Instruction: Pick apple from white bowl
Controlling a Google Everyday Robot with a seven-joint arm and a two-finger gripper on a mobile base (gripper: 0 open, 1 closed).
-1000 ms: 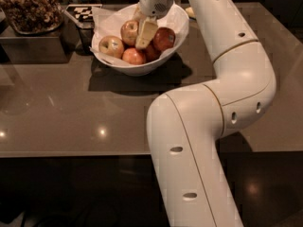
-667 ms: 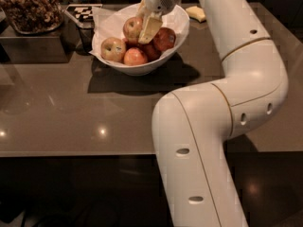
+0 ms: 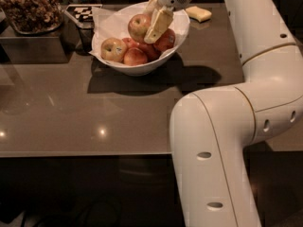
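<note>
The white bowl (image 3: 152, 66) stands on the brown table near its far edge, lined with white paper. My gripper (image 3: 148, 24) comes down from the top, just above the bowl's middle. It is shut on the apple (image 3: 138, 26), mottled red over yellow-green, and holds it a little above the other fruit. One cream finger pad (image 3: 159, 24) presses on the apple's right side; the other finger is mostly hidden behind it. A paler yellow-green apple (image 3: 113, 49) and evenly red apples (image 3: 135, 57) lie in the bowl.
A dark tray of brown snacks (image 3: 29, 8) stands at the far left. A black-and-white checker tag (image 3: 84, 12) sits left of the bowl. A yellow object (image 3: 199, 14) lies at the far right. My white arm (image 3: 222, 141) fills the right side.
The gripper has risen with the apple held in it, from among the other fruit to just above it. The arm's elbow has shifted in the view.
</note>
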